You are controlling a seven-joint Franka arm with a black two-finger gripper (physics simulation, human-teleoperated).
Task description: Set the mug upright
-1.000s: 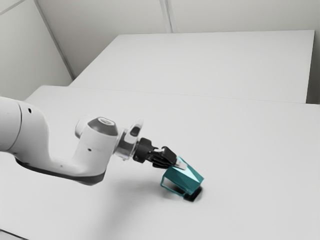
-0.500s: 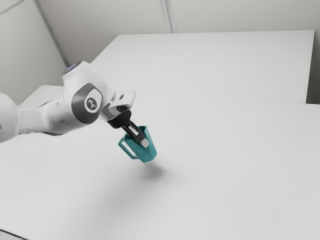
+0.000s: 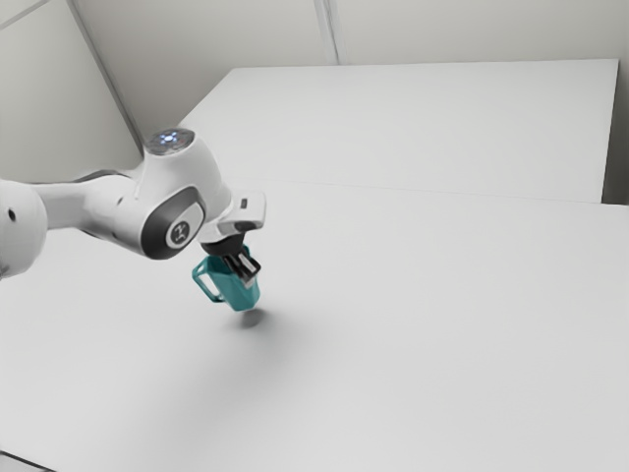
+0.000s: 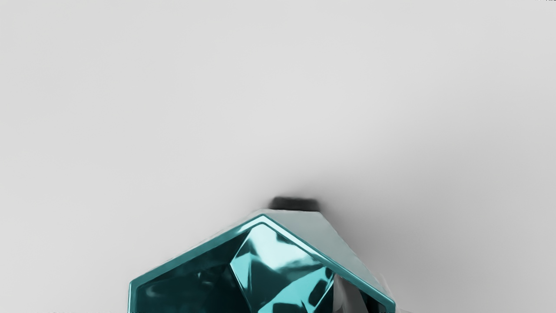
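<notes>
The black two-finger gripper [image 3: 250,274] is gripping the teal faceted mug [image 3: 230,287], mouth up but leaning, over the white table [image 3: 423,334] — levelling and release apparently remaining.

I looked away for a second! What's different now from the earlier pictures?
The mug moved toward the exterior view's left and swung from steeply tipped to much nearer upright, though it still leans a bit. The arm drew back with it. The gripper still holds the mug, and the table stayed put.
</notes>
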